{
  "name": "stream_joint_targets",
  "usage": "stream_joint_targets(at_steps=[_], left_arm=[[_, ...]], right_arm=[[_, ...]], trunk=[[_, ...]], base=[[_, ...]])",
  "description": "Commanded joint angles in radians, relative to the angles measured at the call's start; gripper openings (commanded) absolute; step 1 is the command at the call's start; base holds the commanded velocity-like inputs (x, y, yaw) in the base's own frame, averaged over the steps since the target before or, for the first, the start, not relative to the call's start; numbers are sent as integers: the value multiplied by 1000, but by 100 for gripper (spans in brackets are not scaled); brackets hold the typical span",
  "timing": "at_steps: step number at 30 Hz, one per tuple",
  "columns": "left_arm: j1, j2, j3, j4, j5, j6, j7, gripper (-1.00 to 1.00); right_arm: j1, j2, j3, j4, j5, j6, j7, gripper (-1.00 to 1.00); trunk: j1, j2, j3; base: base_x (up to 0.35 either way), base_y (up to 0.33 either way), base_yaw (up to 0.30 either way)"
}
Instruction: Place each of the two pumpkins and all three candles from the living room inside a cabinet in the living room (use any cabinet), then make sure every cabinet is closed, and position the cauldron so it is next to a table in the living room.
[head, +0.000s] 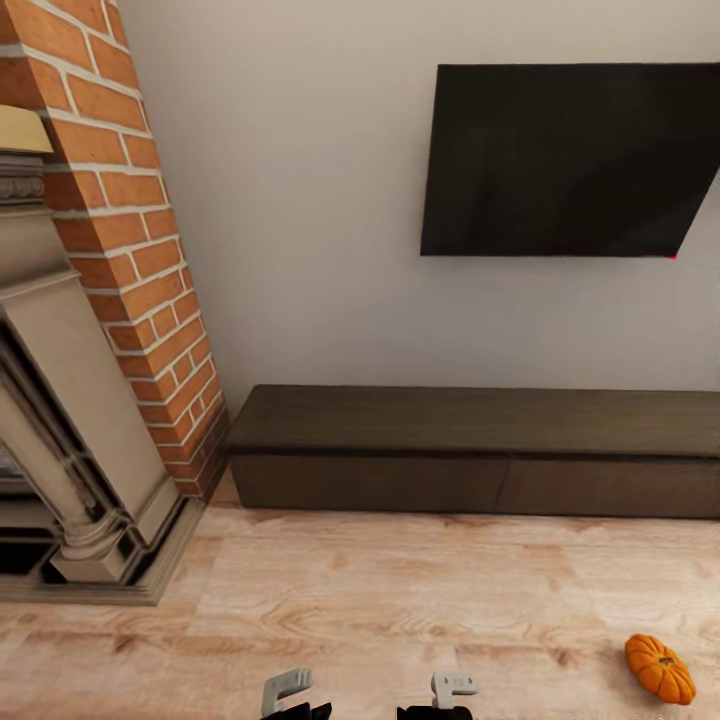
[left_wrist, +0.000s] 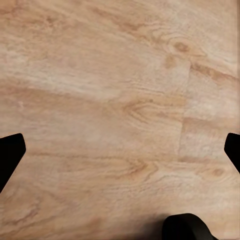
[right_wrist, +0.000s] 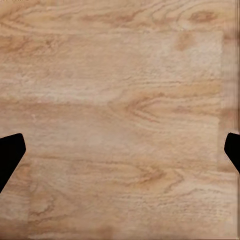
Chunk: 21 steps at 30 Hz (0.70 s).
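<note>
Head view, bottom edge: parts of both arms, cut off by the frame; grey brackets on black housings. Left gripper (left_wrist: 120, 150): two black fingertips (left_wrist: 11, 152) at opposite picture edges, spread wide, nothing between them, pale wood-plank floor (left_wrist: 120, 100) beneath. A dark rounded shape (left_wrist: 186, 227) intrudes at one edge; cannot identify. Right gripper (right_wrist: 120, 150): likewise spread wide and empty over floor.

One pumpkin (head: 660, 668) lies on the floor at lower right of the head view, orange, ribbed; well short of the cabinet (head: 480, 450).

Cabinet stands against the white wall (head: 300, 200), two plain drawer fronts flush and closed, right end cut off. Brick column (head: 140, 250) and stone fireplace surround (head: 70, 420) to its left, partly out of frame. Black wall-mounted TV (head: 570, 160) above, right edge cropped. No legible writing anywhere.
</note>
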Motion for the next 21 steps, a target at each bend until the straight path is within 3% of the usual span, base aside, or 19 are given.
stream_joint_targets(at_steps=[1, 6, 14, 21], left_arm=[[0, 0, -3, -2, 11, 7, -1, 100], [0, 0, -3, -2, 11, 7, -1, 100], [0, 0, -3, -2, 10, 7, -1, 100], [0, 0, -2, -2, 12, 7, -1, 100]], right_arm=[[0, -1, 7, -2, -9, 5, -3, 100], [0, -1, 8, -5, -9, -1, -2, 100], [0, 1, 13, -7, -9, -9, -1, 100], [0, 1, 10, -12, -11, -5, -5, 100]], trunk=[[0, 0, -2], [0, 0, -8], [0, 0, -10], [0, 0, -10]], base=[[26, -15, -180], [8, -5, -158], [9, 0, -23], [178, 0, -1]])
